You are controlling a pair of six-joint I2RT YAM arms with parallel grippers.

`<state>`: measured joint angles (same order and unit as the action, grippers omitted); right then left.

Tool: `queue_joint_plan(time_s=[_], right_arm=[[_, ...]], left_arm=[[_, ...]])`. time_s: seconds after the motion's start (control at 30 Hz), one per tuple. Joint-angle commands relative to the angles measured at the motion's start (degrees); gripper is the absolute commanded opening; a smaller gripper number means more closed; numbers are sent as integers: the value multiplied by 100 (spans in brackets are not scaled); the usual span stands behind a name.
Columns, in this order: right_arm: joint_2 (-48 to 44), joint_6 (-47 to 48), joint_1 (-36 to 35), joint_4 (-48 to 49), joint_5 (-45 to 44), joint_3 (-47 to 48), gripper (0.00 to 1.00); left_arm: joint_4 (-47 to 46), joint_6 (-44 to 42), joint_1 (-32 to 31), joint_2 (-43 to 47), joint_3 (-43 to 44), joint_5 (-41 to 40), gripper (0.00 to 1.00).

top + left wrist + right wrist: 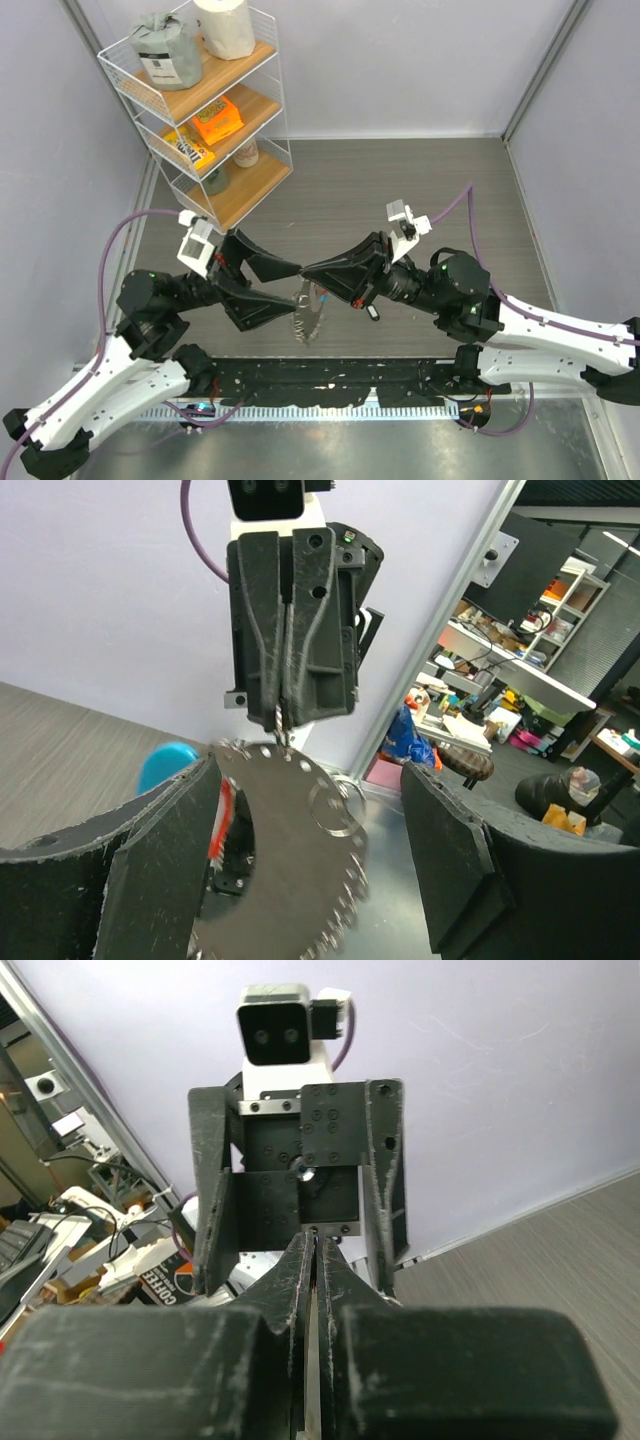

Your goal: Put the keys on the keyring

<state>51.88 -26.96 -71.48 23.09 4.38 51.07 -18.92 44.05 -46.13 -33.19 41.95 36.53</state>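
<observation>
Grey wood-grain table (420, 190), lilac walls. White wire rack (200, 110) stands back-left of keys (308, 315). L gripper (293, 292) is spread, fingers either side of keys. Keyring (338, 832) sits against keys' face, blue tag (165, 765) just left. R gripper (306, 272) is pressed together, pinching keys' top edge.

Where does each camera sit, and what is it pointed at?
Top external: above and behind, looking down on the table; left arm and right arm show.
Left wrist: on the left arm, facing the right gripper and the keys; own open fingers frame them.
Right wrist: on the right arm, facing the left gripper over its own shut fingers.
Shared: wrist views face each other.
</observation>
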Motion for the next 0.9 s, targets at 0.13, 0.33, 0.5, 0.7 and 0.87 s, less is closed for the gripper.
queue_joint_plan(time_s=[0.13, 0.33, 0.5, 0.7, 0.87], right_arm=[[-301, 156, -32, -278, -1008, 465, 6], [-12, 217, -32, -989, -1790, 992, 6], [454, 156, -32, -1403, -2160, 1607, 6], [920, 77, -32, -1623, -2442, 2003, 6], [1158, 7, -32, -1703, -2512, 2153, 6]], left_arm=[[1047, -722, -28, 612, 85, -542, 85], [1285, -907, -28, 507, 137, -542, 99], [1540, -1179, -28, 384, 138, -858, 100], [1856, -1390, -28, 305, 208, -1280, 100], [2269, -1654, -28, 392, 278, -1850, 100]])
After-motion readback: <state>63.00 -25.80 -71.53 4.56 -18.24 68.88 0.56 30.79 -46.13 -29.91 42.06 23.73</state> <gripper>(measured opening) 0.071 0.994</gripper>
